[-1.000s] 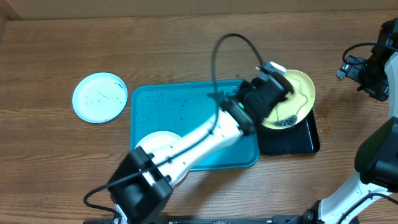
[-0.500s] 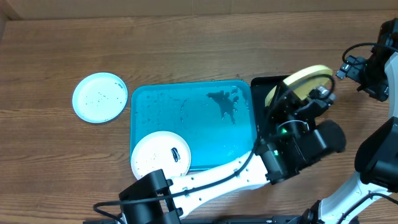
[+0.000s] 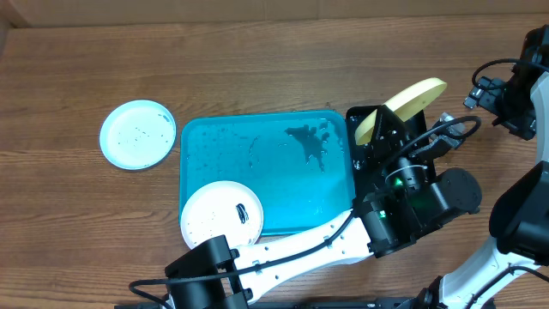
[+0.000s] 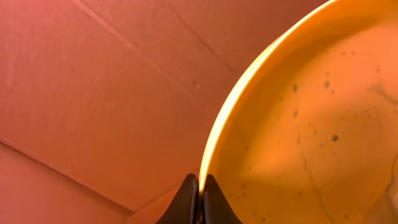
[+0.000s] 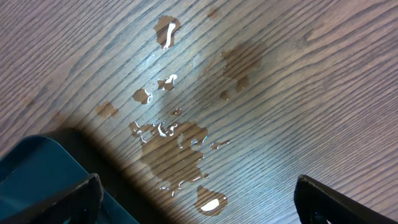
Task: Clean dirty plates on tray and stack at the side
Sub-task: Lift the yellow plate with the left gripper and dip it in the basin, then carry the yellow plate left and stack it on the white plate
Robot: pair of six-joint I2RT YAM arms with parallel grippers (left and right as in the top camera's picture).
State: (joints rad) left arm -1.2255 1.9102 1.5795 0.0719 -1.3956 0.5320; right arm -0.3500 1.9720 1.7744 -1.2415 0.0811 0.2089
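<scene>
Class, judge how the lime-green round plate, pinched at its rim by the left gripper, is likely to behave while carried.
Probably stiff: the lime-green round plate holds its shape though the left gripper pinches only its rim. Likely light, as that narrow pinch holds it tilted on edge. It may pivot or slip, since the face looks streaked and speckled.

A wooden table (image 3: 257, 69) of dark brown, streaked grain is seen across the overhead view. Along the table's far edge a paler tan strip (image 3: 257, 9) is shown, possibly a cardboard wall. On the table a puddle (image 5: 177, 146) of small wet patches is spread, with light reflected in it as white glints. Creased, reddish-tinted panels (image 4: 93, 93) are caught beyond the table.
</scene>
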